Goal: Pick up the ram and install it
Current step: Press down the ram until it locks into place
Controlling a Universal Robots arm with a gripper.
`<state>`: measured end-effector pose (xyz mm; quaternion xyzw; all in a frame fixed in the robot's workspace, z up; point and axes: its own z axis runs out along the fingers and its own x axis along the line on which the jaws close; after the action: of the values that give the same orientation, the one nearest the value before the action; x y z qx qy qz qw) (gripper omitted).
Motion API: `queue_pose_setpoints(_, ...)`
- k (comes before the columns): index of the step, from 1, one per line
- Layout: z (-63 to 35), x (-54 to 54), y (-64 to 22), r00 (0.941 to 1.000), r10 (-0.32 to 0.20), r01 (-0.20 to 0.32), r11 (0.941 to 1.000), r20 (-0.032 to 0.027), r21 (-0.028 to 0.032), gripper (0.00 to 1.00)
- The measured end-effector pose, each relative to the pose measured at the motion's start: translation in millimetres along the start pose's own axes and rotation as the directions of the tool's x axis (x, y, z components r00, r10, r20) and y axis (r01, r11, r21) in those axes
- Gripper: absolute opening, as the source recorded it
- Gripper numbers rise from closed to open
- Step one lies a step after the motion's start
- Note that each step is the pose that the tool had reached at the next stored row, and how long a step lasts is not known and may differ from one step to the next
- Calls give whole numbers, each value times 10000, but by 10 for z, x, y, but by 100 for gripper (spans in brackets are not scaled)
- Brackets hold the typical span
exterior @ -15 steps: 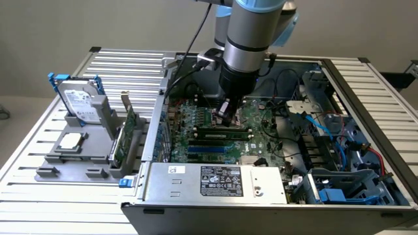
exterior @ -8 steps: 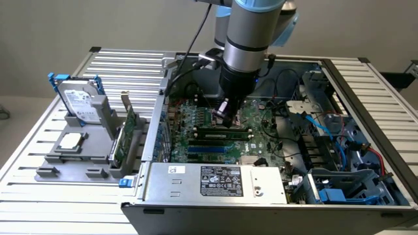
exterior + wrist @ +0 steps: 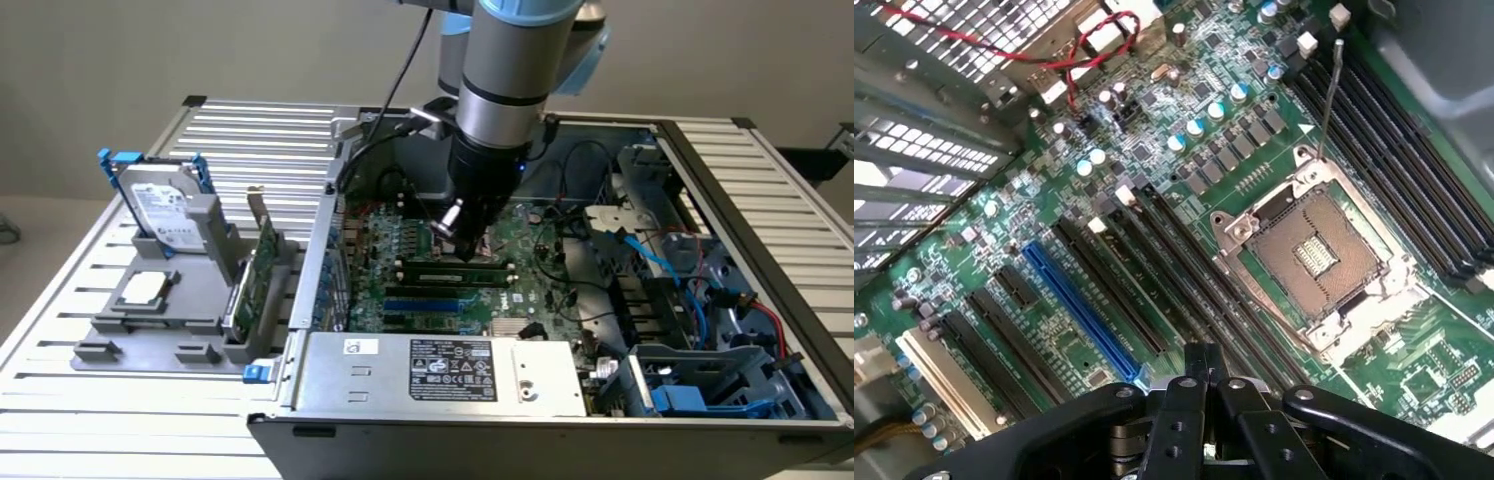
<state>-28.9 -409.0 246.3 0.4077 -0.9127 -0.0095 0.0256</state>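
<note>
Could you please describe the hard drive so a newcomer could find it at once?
On the exterior view's left of the open computer case sits a grey holder. The hard drive stands upright at its far end. It is a silver box with a white label and blue side rails, unlike the thin green card beside it.

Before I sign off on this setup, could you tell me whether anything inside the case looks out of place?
Nothing looks spilled or broken. The one oddity is the CPU socket: it sits empty, no processor or cooler on it, and its thin metal lever juts away from the frame.
</note>
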Motion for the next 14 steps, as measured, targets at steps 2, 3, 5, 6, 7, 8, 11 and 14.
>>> queue_pose_setpoints(2,0,0,0,9994,346,-346,9994,13,-14,11)
queue_pose_setpoints(3,0,0,0,9986,522,-522,9986,19,-20,11)
queue_pose_setpoints(5,1,0,0,9962,874,-874,9962,32,-36,11)
queue_pose_setpoints(6,1,0,0,9945,1051,-1051,9945,38,-43,11)
queue_pose_setpoints(7,1,0,0,9922,1243,-1243,9922,44,-51,11)
queue_pose_setpoints(8,1,0,0,9899,1420,-1419,9899,50,-59,11)
queue_pose_setpoints(11,1,0,0,9810,1939,-1939,9810,67,-83,11)
queue_pose_setpoints(14,1,0,0,9697,2443,-2443,9697,81,-107,11)
